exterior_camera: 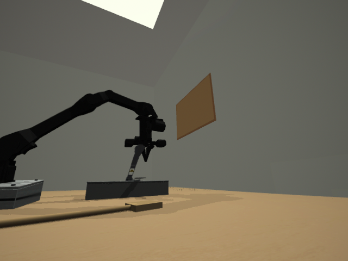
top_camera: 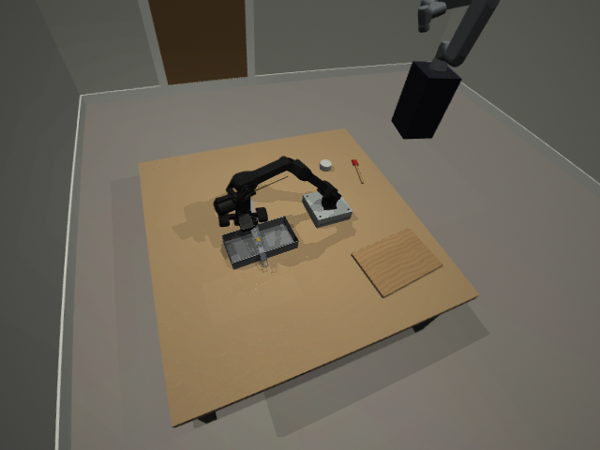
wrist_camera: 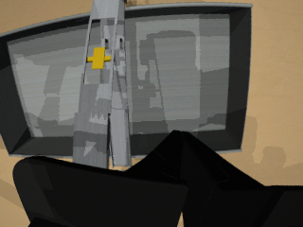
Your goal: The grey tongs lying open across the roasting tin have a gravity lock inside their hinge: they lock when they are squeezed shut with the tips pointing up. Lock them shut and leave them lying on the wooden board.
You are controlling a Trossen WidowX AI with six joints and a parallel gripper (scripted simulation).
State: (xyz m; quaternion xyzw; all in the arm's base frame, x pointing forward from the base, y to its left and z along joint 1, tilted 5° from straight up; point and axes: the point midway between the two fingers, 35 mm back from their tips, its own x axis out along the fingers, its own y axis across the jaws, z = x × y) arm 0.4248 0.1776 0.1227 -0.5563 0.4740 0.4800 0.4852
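The grey tongs point(top_camera: 258, 239) point(exterior_camera: 135, 158) point(wrist_camera: 92, 101) lie across the roasting tin point(top_camera: 280, 252) point(exterior_camera: 106, 191) point(wrist_camera: 240, 90). Their two arms show side by side in the wrist view, with a yellow mark on one. In the exterior view one end rises at a slant above the tin. My gripper point(exterior_camera: 145, 161) point(wrist_camera: 178, 138) is shut with nothing between its fingers. It points down above the tin's edge, beside the raised end of the tongs. Its fingertips are hidden in the top view. The wooden board point(top_camera: 397, 262) lies apart from the tin, with nothing on it.
The arm's base point(top_camera: 326, 213) point(exterior_camera: 19, 193) stands near the tin. A long wooden-handled tool point(top_camera: 272, 183) point(exterior_camera: 147, 206) lies on the table. A white round object point(top_camera: 325, 165) and a red-ended tool point(top_camera: 354, 162) lie beyond the base.
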